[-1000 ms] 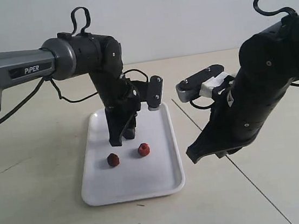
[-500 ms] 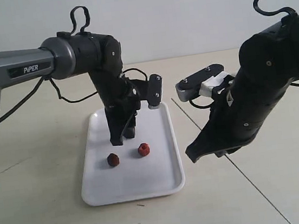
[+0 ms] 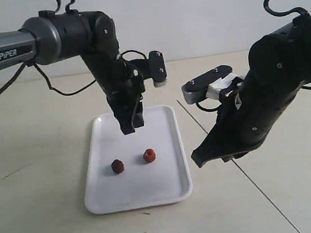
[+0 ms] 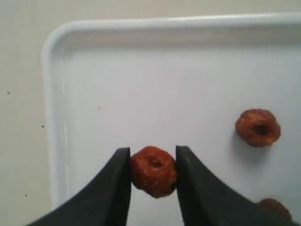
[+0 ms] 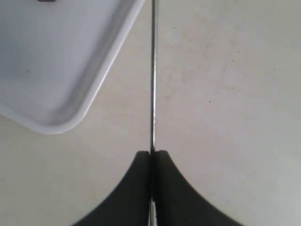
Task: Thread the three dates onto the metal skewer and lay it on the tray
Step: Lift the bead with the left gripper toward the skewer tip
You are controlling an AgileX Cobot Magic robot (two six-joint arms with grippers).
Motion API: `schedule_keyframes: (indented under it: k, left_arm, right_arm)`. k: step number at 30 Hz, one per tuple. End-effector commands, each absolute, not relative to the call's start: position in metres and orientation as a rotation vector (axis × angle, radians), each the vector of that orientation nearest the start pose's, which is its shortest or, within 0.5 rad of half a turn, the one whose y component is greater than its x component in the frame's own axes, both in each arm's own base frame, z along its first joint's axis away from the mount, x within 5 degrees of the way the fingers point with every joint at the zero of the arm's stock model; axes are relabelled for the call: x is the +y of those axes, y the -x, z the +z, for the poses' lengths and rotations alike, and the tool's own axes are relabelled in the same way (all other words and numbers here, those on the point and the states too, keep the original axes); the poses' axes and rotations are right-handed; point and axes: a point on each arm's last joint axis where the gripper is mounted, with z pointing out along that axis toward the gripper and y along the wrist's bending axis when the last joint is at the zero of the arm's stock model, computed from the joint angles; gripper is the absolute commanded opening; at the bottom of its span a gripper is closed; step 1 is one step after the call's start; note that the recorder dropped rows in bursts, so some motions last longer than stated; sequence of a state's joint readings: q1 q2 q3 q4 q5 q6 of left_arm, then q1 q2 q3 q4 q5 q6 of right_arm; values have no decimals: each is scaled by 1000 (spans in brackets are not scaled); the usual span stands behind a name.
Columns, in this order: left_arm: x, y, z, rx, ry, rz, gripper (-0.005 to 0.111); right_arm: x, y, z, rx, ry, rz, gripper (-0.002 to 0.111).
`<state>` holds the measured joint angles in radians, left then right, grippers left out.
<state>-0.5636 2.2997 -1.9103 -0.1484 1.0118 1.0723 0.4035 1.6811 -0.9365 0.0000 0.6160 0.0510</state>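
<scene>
My left gripper (image 4: 154, 165) is shut on one reddish-brown date (image 4: 154, 170), pinched between both fingers and held in the air over the back half of the white tray (image 3: 153, 188). In the exterior view this gripper (image 3: 130, 128) points straight down. Two more dates lie loose on the tray, a darker one (image 3: 117, 166) and a redder one (image 3: 149, 155). My right gripper (image 5: 153, 153) is shut on the thin metal skewer (image 5: 153, 84), which sticks straight out past the tray's corner (image 5: 70, 120). In the exterior view the skewer shows as a thin diagonal line.
The tray sits on a pale beige table, and the thin dark skewer (image 3: 268, 199) runs diagonally over it to the right of the tray. The bulky right arm (image 3: 267, 102) hangs low just off the tray's right edge. Black cables trail behind the left arm.
The left arm has lifted up and back from just above the tray, carrying the date. The right arm has stayed put.
</scene>
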Motion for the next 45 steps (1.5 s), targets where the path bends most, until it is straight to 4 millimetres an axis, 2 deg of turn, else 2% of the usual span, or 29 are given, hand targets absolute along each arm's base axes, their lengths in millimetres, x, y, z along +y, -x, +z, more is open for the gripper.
schedule_keyframes:
  k: [1, 4, 11, 17, 21, 26, 35, 45]
  left_arm:
    - [-256, -410, 195, -2631, 2285, 396, 32]
    - [-241, -417, 206, -2748, 2132, 638, 32]
    - [-207, -431, 220, -2865, 1810, 1096, 32]
    - [-188, -441, 239, -2884, 1504, 1606, 32]
    - [-184, -446, 250, -2886, 1242, 1835, 32]
    - [-183, -448, 252, -2882, 1050, 1889, 32]
    - [-183, -452, 237, -2866, 848, 1869, 32]
    - [-184, -454, 229, -2859, 805, 1872, 32]
  right_arm:
    - [120, -284, 178, 2791, 491, 100, 0]
    - [120, -284, 178, 2788, 490, 101, 0]
    - [123, -287, 180, 2746, 467, 143, 0]
    - [130, -287, 181, 2725, 465, 264, 0]
    - [139, -289, 185, 2656, 487, 384, 0]
    - [146, -292, 189, 2583, 492, 476, 0]
    - [146, -298, 192, 2523, 441, 468, 0]
    - [146, -300, 193, 2504, 429, 457, 0]
